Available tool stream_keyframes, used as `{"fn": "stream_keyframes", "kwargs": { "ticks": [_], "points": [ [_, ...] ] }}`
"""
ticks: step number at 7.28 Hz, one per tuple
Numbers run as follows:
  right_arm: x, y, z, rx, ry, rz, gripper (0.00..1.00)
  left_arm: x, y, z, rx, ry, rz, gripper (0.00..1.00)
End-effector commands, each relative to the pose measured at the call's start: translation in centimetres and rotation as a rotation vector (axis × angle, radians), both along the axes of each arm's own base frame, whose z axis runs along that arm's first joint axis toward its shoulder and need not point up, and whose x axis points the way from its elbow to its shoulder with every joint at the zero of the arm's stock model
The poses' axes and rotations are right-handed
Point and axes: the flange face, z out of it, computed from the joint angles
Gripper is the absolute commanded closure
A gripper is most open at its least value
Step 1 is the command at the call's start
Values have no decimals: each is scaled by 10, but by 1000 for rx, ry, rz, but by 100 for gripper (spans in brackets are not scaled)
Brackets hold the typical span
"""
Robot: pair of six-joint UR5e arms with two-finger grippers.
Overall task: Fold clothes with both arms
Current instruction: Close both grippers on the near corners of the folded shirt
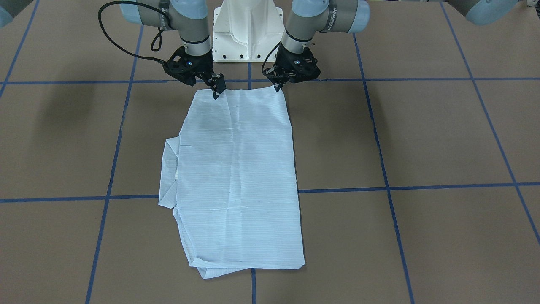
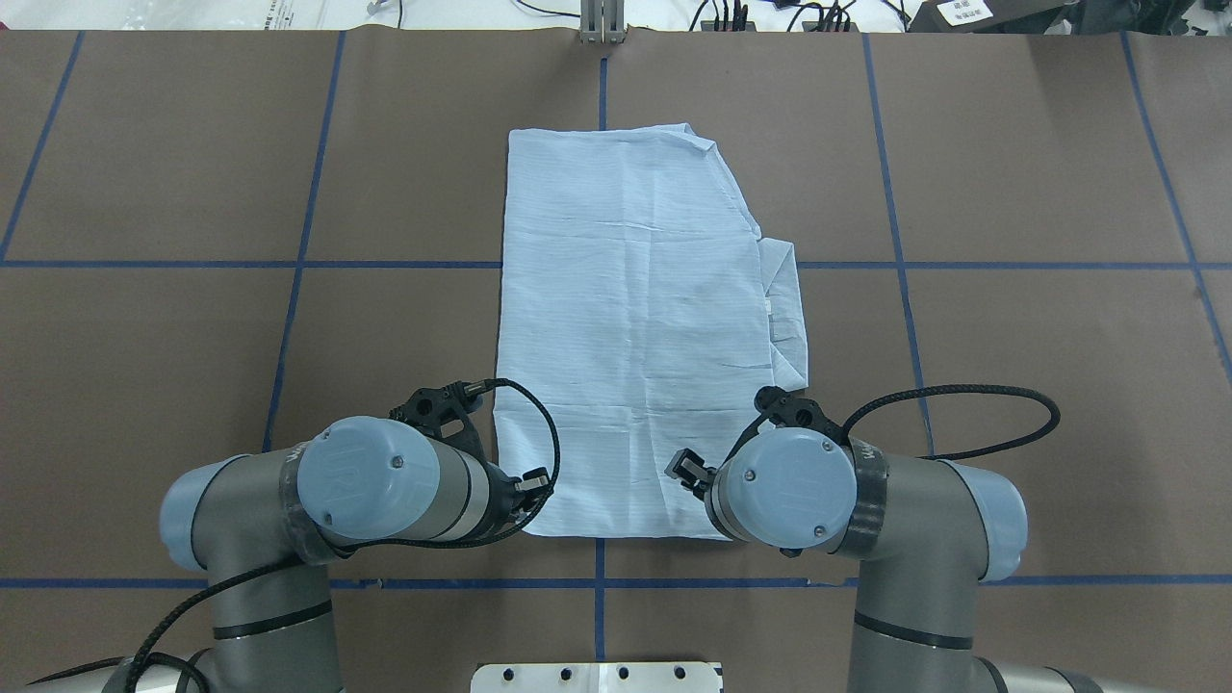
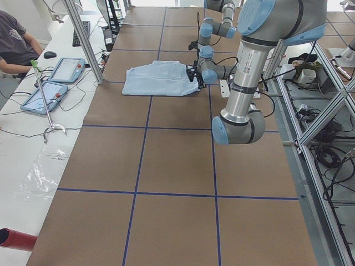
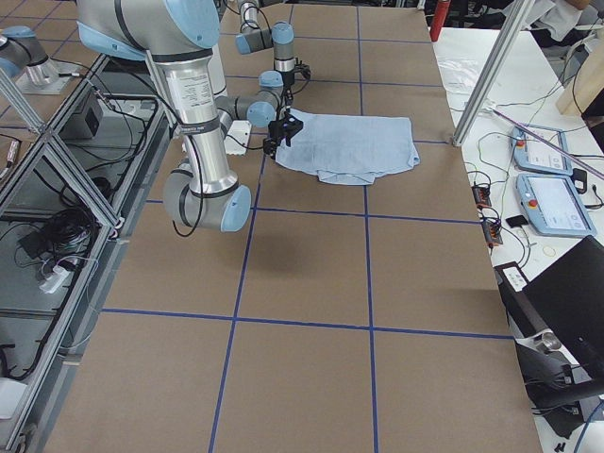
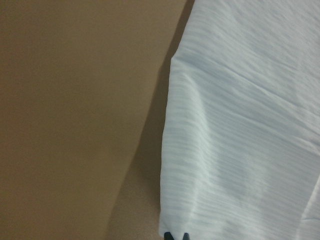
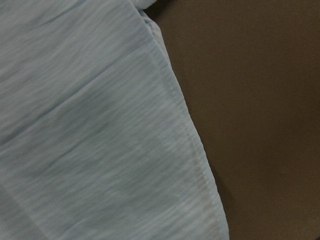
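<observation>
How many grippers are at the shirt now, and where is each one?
2. The left gripper is at the corner of the shirt nearest the robot, on its left side. The right gripper is over the same near edge, close to the right corner. No others show.

Overhead and front views opposite across the shirt; wrist cameras close above it.

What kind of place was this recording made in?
Most likely a robotics lab workcell, not a home: a brown-covered table gridded with blue tape, teach pendants on a side bench, and aluminium framing with loose cables.
</observation>
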Motion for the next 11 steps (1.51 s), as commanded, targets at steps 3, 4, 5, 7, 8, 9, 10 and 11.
{"fn": "stream_keyframes", "kwargs": {
  "ticks": [3, 4, 5, 7, 8, 9, 10, 11],
  "points": [
    [-28, 15, 8, -8, 30, -31, 0, -2, -3, 0, 1, -1, -5, 100],
    [-28, 15, 7, -9, 28, -29, 0, -2, -3, 1, 1, -2, -5, 100],
    [-28, 17, 9, -12, 31, -30, 0, -2, -3, 1, 1, -1, -5, 100],
    [-28, 16, 5, -11, 23, -27, 3, -2, -3, 1, 1, -2, -5, 100],
    [-28, 16, 5, -10, 22, -26, 5, -2, -3, 2, 0, -4, -5, 100],
    [-27, 14, 5, -10, 22, -25, 12, -2, -3, 1, 1, -2, -5, 100],
    [-27, 13, 5, -8, 16, -23, 15, -2, -3, 2, 0, -4, -5, 100],
    [-27, 13, 6, -9, 18, -22, 16, -3, -5, 3, 0, -5, -8, 100]
  ]
}}
